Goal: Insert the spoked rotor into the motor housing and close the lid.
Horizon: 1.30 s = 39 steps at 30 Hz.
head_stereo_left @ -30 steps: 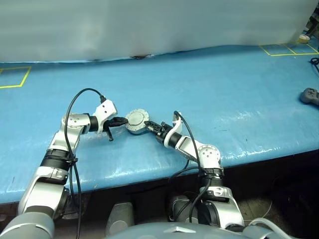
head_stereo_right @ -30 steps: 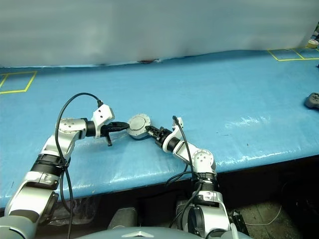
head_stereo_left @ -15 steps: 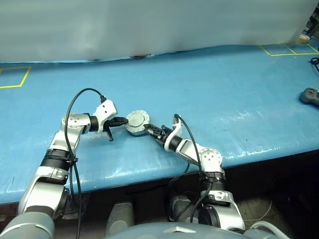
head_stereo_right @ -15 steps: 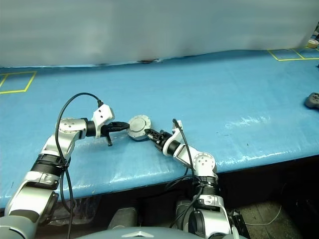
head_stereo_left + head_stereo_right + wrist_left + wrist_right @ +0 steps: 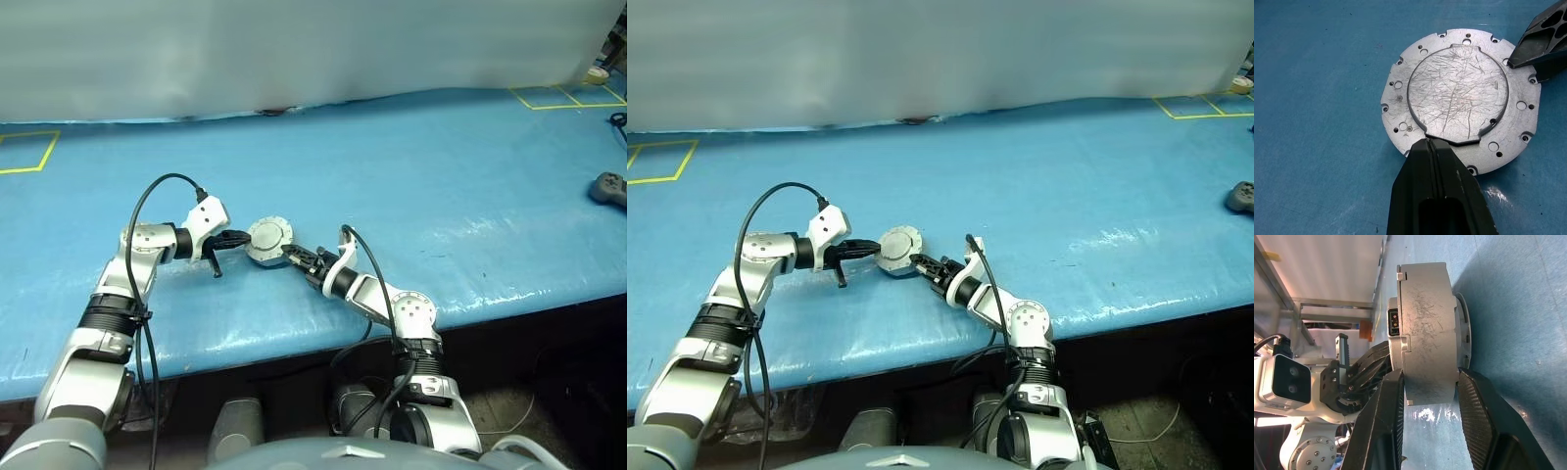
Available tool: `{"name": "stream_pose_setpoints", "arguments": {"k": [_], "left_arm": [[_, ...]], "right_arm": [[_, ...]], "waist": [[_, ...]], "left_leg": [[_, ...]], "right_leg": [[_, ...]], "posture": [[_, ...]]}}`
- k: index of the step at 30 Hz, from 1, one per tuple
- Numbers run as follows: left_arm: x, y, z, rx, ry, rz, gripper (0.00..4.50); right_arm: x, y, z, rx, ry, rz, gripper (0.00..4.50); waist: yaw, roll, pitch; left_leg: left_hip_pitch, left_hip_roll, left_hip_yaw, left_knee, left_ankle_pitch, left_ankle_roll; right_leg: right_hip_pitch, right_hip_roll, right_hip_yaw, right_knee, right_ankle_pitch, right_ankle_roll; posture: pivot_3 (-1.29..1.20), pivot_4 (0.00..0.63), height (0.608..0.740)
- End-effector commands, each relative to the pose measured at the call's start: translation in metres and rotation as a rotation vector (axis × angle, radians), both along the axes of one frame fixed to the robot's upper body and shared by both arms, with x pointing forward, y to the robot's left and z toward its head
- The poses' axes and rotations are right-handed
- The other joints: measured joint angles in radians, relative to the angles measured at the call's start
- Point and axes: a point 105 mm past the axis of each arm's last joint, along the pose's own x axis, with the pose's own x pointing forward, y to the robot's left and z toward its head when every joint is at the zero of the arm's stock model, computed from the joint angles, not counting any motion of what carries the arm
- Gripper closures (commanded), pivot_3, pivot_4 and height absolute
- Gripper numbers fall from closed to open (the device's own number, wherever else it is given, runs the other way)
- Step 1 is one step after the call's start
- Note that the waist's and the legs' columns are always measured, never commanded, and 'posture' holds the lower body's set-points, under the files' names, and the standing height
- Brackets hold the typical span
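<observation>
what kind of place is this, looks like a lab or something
Probably a robot test bench or lab: a long table under a blue cover with yellow taped squares, a plain white backdrop, and a handheld controller lying aside.

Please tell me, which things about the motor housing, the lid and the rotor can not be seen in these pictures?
- The spoked rotor: the closed lid covers the inside of the motor housing, so whether it sits within cannot be told.
- The hinge: in the left wrist view, the shut left gripper hides part of the rim.
- Lid holes: too small in the head views.
- Right gripper: its fingers straddle the housing's side; firm contact is unclear.
</observation>
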Motion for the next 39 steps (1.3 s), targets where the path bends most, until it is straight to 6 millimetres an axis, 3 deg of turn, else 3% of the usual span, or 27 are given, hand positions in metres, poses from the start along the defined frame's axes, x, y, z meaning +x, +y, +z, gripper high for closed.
{"name": "stream_pose_setpoints", "arguments": {"k": [1, 12, 19, 25, 29, 39], "left_arm": [[-0.002, 0.0, 0.001, -0.035, 0.001, 0.019, 4.5], [-0.002, 0.004, 0.065, -0.436, -0.14, 0.177, 4.5], [-0.016, 0.021, 0.083, -0.799, -0.096, 0.373, 4.5], [-0.039, 0.028, 0.061, -1.212, 0.107, 0.584, 4.5], [-0.058, 0.017, 0.036, -1.413, 0.256, 0.69, 4.5], [-0.088, -0.01, 0.01, -1.73, 0.496, 0.79, 4.5]], "right_arm": [[-0.004, 0.016, 0.014, 0.071, -0.028, 0.023, 3.22], [-0.001, 0.006, 0.008, 0.079, -0.001, -0.029, 3.23], [0.0, 0.0, 0.011, 0.128, 0.004, -0.067, 3.23], [-0.003, -0.002, 0.017, 0.193, 0.005, -0.082, 3.23], [-0.006, 0.0, 0.02, 0.232, 0.005, -0.084, 3.23], [-0.003, 0.001, 0.028, 0.268, 0.005, -0.102, 3.32]], "waist": [[-0.001, 0.0, 0.0], [-0.007, 0.0, 0.001], [-0.003, 0.0, 0.001], [-0.003, -0.001, 0.001], [-0.005, -0.001, 0.001], [-0.01, -0.002, 0.002]], "left_leg": [[0.0, 0.0, 0.0, 0.0, 0.0, 0.0], [-0.009, 0.0, -0.002, 0.0, 0.0, 0.0], [-0.01, 0.0, -0.004, 0.001, 0.0, 0.0], [-0.011, -0.001, -0.004, 0.003, 0.0, 0.0], [-0.011, -0.001, -0.005, 0.004, 0.0, 0.0], [-0.011, 0.0, -0.005, 0.005, 0.0, 0.0]], "right_leg": [[0.0, 0.0, 0.0, 0.0, 0.0, 0.0], [-0.007, 0.0, -0.002, -0.001, 0.0, 0.0], [-0.007, -0.001, -0.003, -0.001, 0.001, 0.001], [-0.006, -0.002, -0.003, -0.002, 0.001, 0.002], [-0.006, -0.001, -0.003, -0.002, 0.001, 0.002], [-0.006, 0.001, -0.003, -0.001, 0.001, 0.001]], "posture": [[0.0, 0.15, 0.74], [0.0, 0.15, 0.74], [0.0, 0.15, 0.74], [0.0, 0.15, 0.74], [0.0, 0.15, 0.74], [0.0, 0.15, 0.74]]}}
